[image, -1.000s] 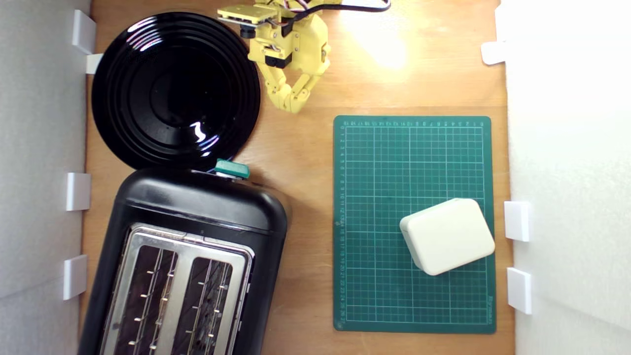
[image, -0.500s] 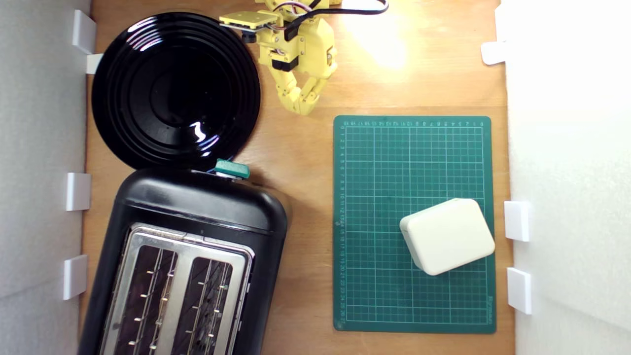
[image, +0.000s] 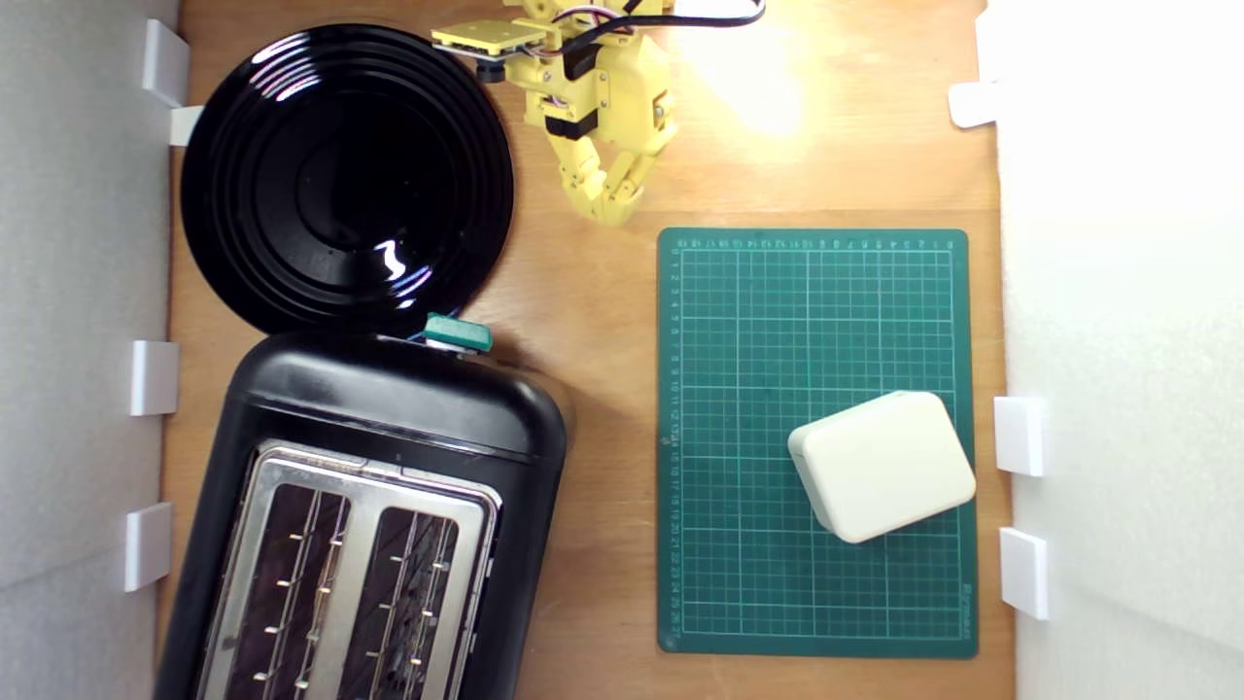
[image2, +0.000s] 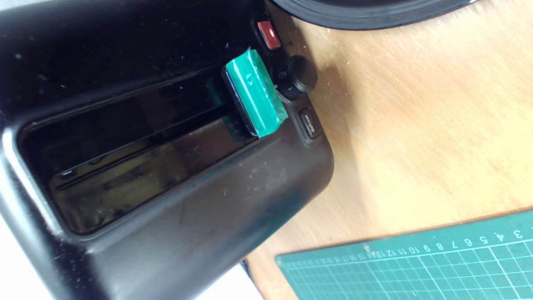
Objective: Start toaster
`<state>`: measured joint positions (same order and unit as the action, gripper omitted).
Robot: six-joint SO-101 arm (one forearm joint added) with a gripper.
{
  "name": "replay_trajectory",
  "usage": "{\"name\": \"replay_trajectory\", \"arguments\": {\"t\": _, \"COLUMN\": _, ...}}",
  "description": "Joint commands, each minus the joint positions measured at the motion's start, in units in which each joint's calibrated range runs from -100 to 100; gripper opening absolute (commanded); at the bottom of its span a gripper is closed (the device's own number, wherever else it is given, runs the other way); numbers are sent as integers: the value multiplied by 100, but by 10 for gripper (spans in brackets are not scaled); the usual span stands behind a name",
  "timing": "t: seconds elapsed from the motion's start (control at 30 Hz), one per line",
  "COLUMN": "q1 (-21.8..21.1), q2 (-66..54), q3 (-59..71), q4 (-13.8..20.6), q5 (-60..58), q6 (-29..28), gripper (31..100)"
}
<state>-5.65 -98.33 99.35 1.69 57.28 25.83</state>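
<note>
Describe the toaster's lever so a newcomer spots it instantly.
Find the large glossy black two-slot toaster at the exterior view's lower left. On its end facing the round black plate sits the small teal-green lever. It is the only teal part there; the red button and black knob beside it differ.

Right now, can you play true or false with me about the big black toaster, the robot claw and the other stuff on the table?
1. The glossy black two-slot toaster has bread in its slots. False: both slots look empty.
2. The yellow robot gripper is touching the small teal-green lever. False: it hangs over bare wood, well apart from the lever.
3. The cream rounded box sits on the green gridded cutting mat. True.
4. The round shiny black plate lies beside the toaster's lever end. True.
5. The gripper holds something in its jaws. False: its jaws are together and hold nothing.
</note>
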Motion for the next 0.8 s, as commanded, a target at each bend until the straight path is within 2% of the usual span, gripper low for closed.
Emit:
{"name": "replay_trajectory", "arguments": {"t": 0.0, "q1": -102, "q2": -83, "q3": 38, "q4": 75, "q5": 101, "q6": -27, "gripper": 317}}
{"name": "replay_trajectory", "arguments": {"t": 0.77, "q1": -102, "q2": -50, "q3": 38, "q4": 75, "q5": 101, "q6": -22, "gripper": 315}}
